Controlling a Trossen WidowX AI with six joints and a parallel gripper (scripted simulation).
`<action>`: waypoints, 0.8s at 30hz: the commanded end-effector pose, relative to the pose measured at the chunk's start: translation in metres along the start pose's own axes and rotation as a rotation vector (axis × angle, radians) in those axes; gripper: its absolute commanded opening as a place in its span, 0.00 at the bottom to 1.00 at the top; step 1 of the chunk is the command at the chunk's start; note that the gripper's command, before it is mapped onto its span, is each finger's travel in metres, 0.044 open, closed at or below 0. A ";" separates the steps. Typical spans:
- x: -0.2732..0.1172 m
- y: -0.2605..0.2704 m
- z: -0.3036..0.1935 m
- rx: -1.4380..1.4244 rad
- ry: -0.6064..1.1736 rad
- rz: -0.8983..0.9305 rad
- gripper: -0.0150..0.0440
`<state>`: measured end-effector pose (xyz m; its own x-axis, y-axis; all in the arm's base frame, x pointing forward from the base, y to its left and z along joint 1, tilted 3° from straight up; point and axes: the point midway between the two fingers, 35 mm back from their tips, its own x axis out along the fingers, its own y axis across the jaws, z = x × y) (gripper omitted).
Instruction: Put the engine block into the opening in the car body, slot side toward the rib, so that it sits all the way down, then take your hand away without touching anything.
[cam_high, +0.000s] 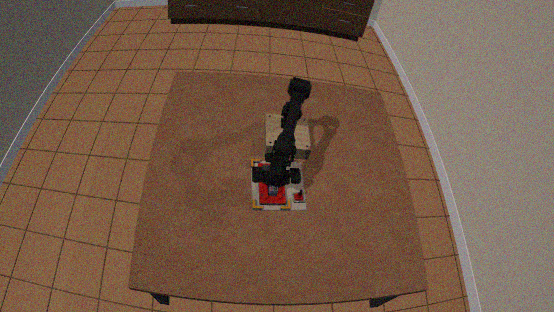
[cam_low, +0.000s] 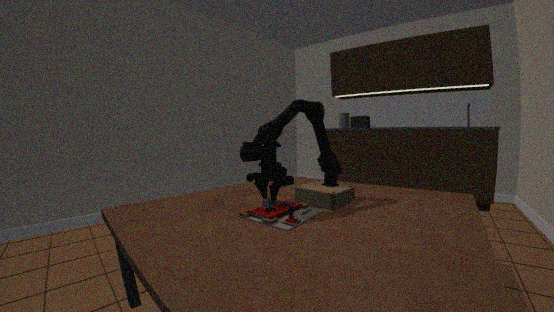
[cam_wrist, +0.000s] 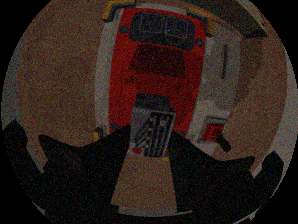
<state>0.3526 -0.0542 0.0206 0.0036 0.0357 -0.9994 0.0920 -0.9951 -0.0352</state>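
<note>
The red car body (cam_high: 265, 200) (cam_low: 260, 212) (cam_wrist: 194, 90) lies in a light tray. My gripper (cam_low: 269, 199) (cam_wrist: 150, 131) points down over it and is shut on the engine block (cam_high: 273, 190) (cam_wrist: 150, 125), one finger on each side. The block is grey with dark, slanting bars on the face toward the wrist camera. It stands upright at the middle of the body, and a dark patch shows just beyond its top in the wrist view. The fingers and block hide the opening and the rib there, so I cannot tell how deep the block sits.
The tray (cam_high: 302, 205) (cam_wrist: 102, 85) has yellow and dark corner pieces (cam_wrist: 119, 7). A small red part (cam_high: 298, 196) (cam_wrist: 211, 131) with a black knob stands beside the body. The arm's pale base block (cam_high: 272, 132) (cam_low: 325, 196) stands close behind the tray on the brown table (cam_high: 210, 240).
</note>
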 end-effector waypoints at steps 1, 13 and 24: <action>0.001 0.001 0.000 0.017 -0.001 0.006 0.52; 0.003 0.001 0.000 -0.016 -0.001 0.006 0.52; 0.006 0.001 0.000 -0.008 -0.001 0.006 0.52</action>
<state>0.3524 -0.0540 0.0157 0.0035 0.0355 -0.9994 0.1023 -0.9941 -0.0350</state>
